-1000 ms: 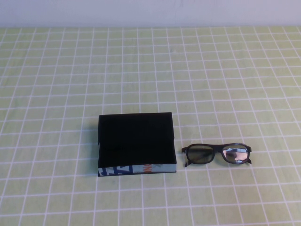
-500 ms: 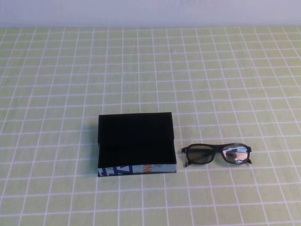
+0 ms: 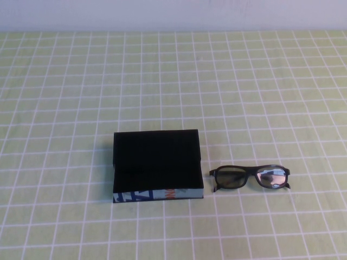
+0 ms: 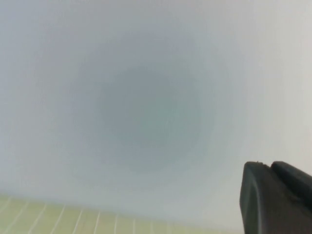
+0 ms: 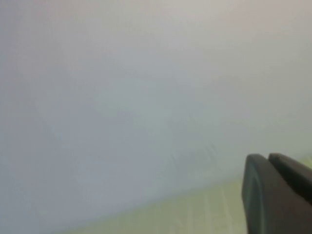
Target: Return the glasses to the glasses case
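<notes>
The glasses case (image 3: 157, 162) lies flat on the table, black on top, with its light blue printed side (image 3: 157, 194) facing the near edge. The black glasses (image 3: 249, 177) lie on the table just right of the case, apart from it, lenses facing the near edge. Neither arm shows in the high view. My left gripper (image 4: 269, 165) shows in the left wrist view with its two fingers pressed together, holding nothing and facing a pale wall. My right gripper (image 5: 267, 157) shows the same way in the right wrist view, empty.
The table is covered by a light green cloth with a white grid (image 3: 173, 81). A pale wall (image 3: 173, 13) runs along its far edge.
</notes>
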